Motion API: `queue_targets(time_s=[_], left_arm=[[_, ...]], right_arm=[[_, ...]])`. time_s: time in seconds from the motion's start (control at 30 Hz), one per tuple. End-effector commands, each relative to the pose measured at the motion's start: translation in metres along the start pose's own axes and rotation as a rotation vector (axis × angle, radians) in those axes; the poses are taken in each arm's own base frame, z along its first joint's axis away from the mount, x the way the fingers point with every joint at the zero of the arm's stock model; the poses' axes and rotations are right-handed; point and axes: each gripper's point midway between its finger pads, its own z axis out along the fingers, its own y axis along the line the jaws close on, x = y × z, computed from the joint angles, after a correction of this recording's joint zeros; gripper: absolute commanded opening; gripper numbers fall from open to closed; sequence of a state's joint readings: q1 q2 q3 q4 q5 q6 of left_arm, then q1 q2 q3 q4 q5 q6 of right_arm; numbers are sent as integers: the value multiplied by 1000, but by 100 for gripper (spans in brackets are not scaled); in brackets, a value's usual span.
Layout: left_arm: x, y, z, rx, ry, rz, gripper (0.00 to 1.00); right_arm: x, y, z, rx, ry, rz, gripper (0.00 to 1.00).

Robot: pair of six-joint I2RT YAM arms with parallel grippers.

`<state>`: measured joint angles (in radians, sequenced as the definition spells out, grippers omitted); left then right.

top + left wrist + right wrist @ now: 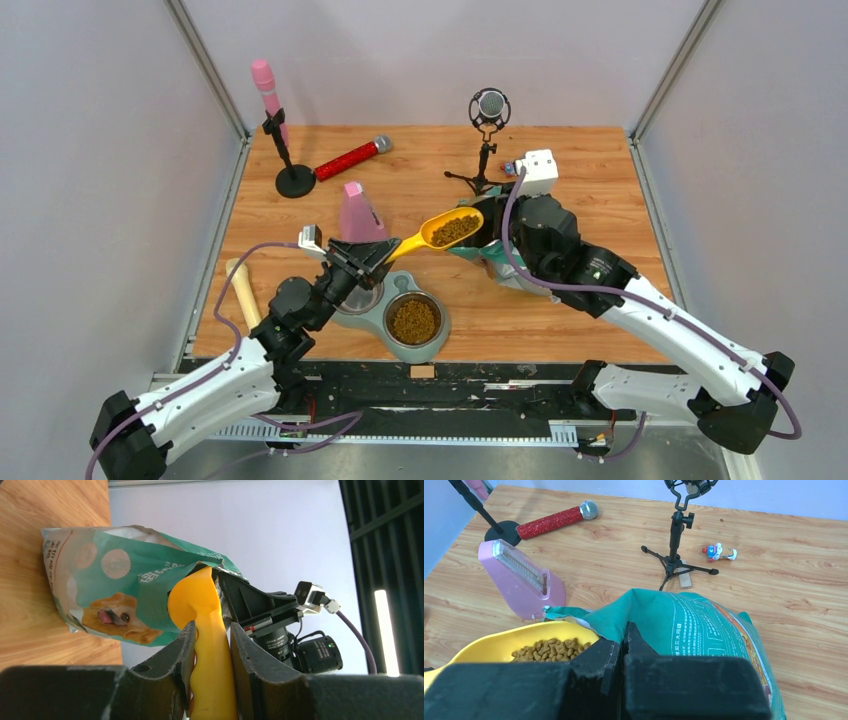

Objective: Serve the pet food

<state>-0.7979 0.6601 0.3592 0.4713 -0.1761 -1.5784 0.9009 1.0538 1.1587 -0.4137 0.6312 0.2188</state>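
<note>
My left gripper [385,255] is shut on the handle of a yellow scoop [415,240], also seen in the left wrist view [212,630]. The scoop's cup holds brown kibble [455,230] and sits at the mouth of the teal dog-food bag [492,265], above the table. My right gripper [623,635] is shut on the bag's top edge [694,625], with the kibble [549,649] just left of it. A grey double bowl [385,335] stands near the front; its right cup is full of kibble [414,320], and my left gripper hides most of its left cup.
A pink metronome-shaped object [358,212] stands just behind the scoop. A red glitter microphone [350,158], a pink microphone on a stand [270,100] and a black microphone on a tripod [488,110] stand at the back. A wooden stick [243,290] lies at the left edge.
</note>
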Motion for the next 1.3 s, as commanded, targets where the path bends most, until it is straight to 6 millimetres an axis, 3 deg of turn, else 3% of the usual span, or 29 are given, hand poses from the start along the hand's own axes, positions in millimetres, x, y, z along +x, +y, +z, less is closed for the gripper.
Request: queue_targets(time_s=[0.0, 0.27, 0.5, 0.6, 0.7, 0.73, 0.77, 0.83, 0.87, 0.9, 0.93, 0.97, 1.07, 1.27], left_arm=[[-9, -26, -8, 152, -32, -99, 0], [-8, -50, -16, 280, -13, -155, 0], [-12, -47, -18, 239, -38, -126, 0], [-22, -33, -22, 163, -89, -96, 0], [-36, -41, -39, 168, -153, -72, 0], [-42, -32, -41, 128, -186, -45, 0], [-47, -44, -49, 157, -203, -45, 0], [-58, -44, -61, 124, -254, -14, 0], [-64, -37, -68, 84, -283, 10, 0], [-68, -43, -73, 83, -298, 11, 0], [-74, -29, -79, 24, -321, 31, 0], [-77, -30, -84, 14, -334, 35, 0], [-88, -9, -103, -80, -379, 47, 0], [-93, 7, -118, -191, -388, 84, 0]], right_arm=[[-58, -8, -21, 9, -163, 158, 0], [-64, -14, -29, 16, -187, 198, 0], [-66, -21, -30, 51, -198, 207, 0], [-66, -30, -30, 99, -206, 205, 0], [-64, -35, -29, 132, -206, 196, 0], [-64, -35, -28, 135, -206, 196, 0], [-63, -35, -28, 136, -206, 194, 0], [-64, -35, -27, 138, -206, 191, 0], [-64, -35, -27, 140, -207, 190, 0], [-64, -36, -28, 142, -209, 190, 0], [-64, -36, -28, 143, -209, 189, 0], [-64, -37, -28, 147, -211, 191, 0], [-64, -39, -29, 157, -214, 193, 0], [-65, -41, -29, 166, -218, 190, 0]])
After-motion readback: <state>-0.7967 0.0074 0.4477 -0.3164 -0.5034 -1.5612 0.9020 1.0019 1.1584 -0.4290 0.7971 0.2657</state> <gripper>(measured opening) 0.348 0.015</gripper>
